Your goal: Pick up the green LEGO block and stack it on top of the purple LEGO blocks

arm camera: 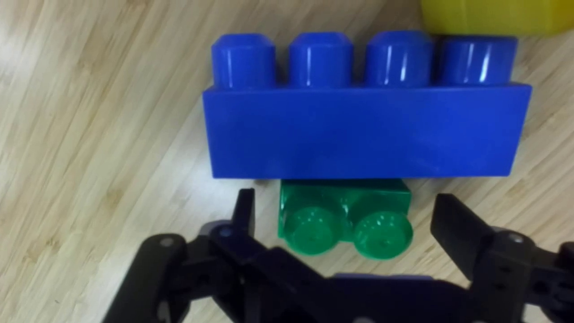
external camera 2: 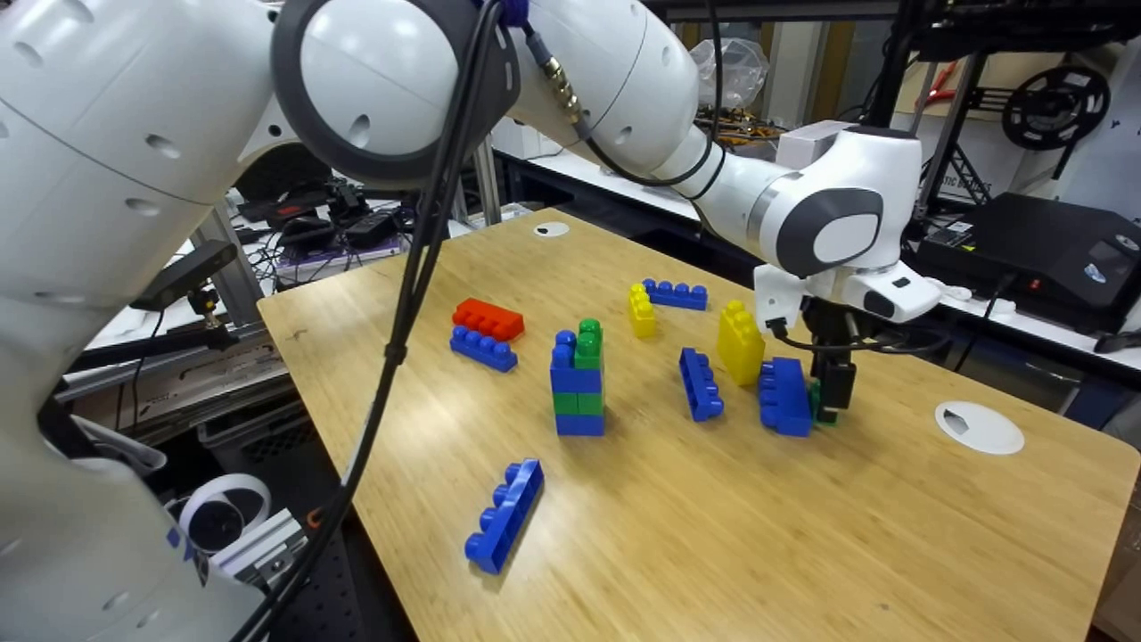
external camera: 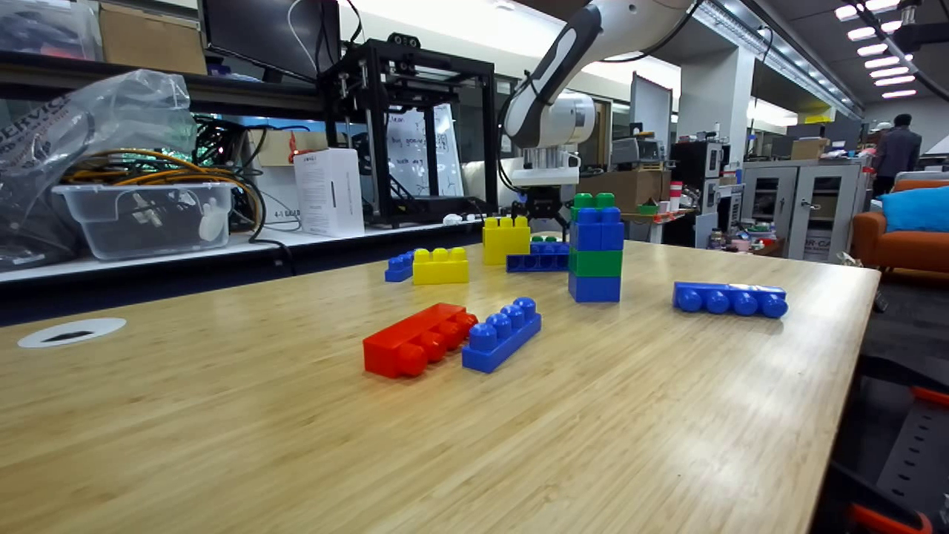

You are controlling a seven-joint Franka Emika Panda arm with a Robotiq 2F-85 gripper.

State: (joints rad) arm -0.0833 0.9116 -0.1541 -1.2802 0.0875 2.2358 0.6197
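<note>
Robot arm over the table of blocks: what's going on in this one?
A robot arm has its open fingers on either side of a green block, with visible gaps, so not gripped yet. The block is beside a blue brick lying on its side. The blue-and-green tower, probably where the block should go, stands upright elsewhere on the table.

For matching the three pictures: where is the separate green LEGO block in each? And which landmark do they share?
In an exterior view: green LEGO block, slightly right of centre; only a little shows.
In an exterior view: green LEGO block, right of centre and lower, partly hidden.
In the wrist view: green LEGO block, below and slightly right of centre.
Shared landmark: the black gripper, open, close to it.
</note>
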